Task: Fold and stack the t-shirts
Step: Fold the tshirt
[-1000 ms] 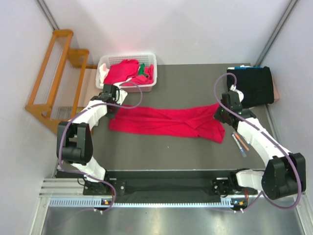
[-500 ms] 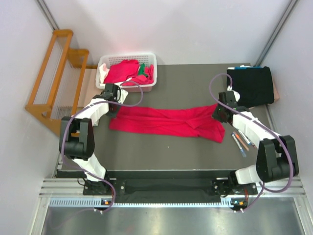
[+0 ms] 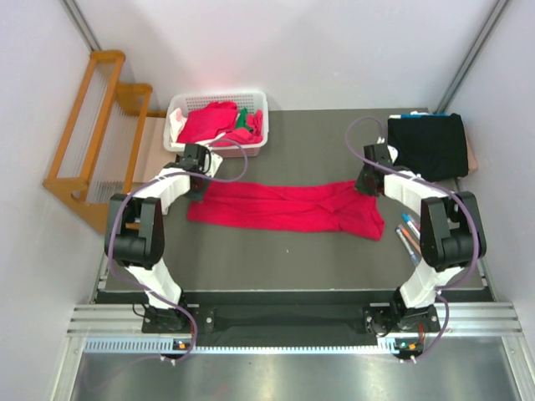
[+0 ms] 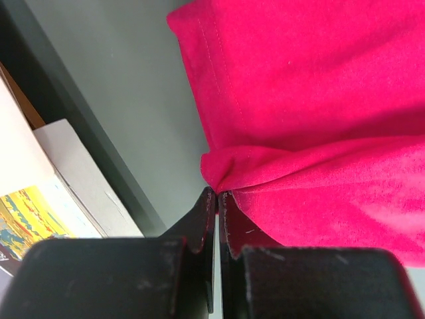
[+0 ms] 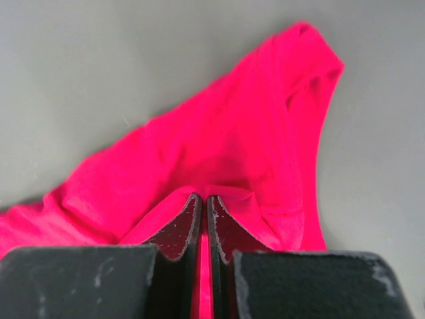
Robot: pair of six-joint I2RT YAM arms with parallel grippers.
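Now holding the red t-shirt [image 3: 284,207] by its two far corners, spread long across the middle of the table [image 3: 318,276]. Pinched shut on a fold of its edge with the left gripper [image 4: 216,196], only at the very tips; clamped shut on the same cloth with the right gripper [image 5: 202,199], deeper between the pads. Probably ready to let go, with the fold lowered onto the table. Could drag the cloth if drawn away too quickly or unevenly, giving a crooked fold. Could also sweep the right end over the pens [image 3: 410,236] lying just beside it. Leaves more shirts [image 3: 213,121] in the white basket [image 3: 180,104] and a black t-shirt [image 3: 430,146] at the far right.
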